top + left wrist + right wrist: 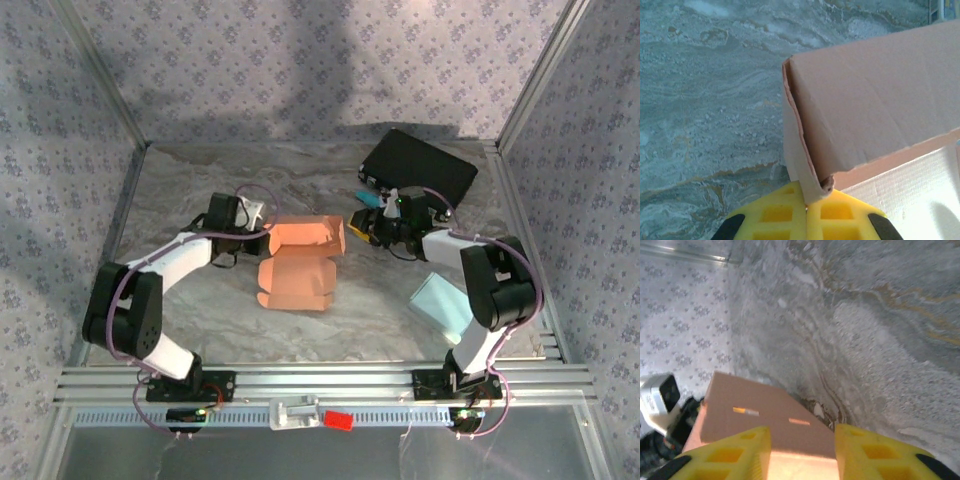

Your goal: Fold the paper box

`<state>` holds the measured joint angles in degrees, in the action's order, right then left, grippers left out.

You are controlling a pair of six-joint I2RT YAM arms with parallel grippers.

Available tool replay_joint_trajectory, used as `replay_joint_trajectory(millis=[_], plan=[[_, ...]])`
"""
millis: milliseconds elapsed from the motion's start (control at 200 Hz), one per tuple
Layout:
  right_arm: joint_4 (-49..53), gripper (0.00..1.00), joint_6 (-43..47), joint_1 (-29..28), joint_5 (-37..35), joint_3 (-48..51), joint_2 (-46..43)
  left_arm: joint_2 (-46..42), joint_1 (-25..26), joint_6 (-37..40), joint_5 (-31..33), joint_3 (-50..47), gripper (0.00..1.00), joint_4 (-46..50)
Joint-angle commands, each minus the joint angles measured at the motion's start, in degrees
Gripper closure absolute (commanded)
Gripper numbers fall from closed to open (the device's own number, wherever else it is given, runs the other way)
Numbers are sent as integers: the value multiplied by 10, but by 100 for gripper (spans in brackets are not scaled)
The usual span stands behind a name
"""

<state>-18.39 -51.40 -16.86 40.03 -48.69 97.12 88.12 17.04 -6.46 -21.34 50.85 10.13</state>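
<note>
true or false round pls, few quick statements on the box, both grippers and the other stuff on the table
1. The left gripper is shut on a corner of the paper box. True.
2. The paper box is folded fully closed. False: it lies open, with a panel spread toward the near edge.
3. A black case lies at the far right of the table. True.
4. The light blue sheet lies left of the box. False: it lies to the right, by the right arm.
5. The right gripper has its fingers pressed together. False: they stand apart, with the box's end just beyond their tips.
</note>
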Motion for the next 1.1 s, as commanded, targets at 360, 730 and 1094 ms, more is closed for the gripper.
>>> replay_joint_trajectory(millis=[360, 730, 1094], plan=[[-110, 28, -81, -76, -123, 126, -86, 49, -10, -34, -57, 96, 100, 95], [-199, 22, -150, -132, -209, 108, -65, 52, -10, -48, -56, 107, 100, 121], [-362, 37, -275, -149, -224, 101, -9, 45, -5, -57, -48, 100, 100, 114]])
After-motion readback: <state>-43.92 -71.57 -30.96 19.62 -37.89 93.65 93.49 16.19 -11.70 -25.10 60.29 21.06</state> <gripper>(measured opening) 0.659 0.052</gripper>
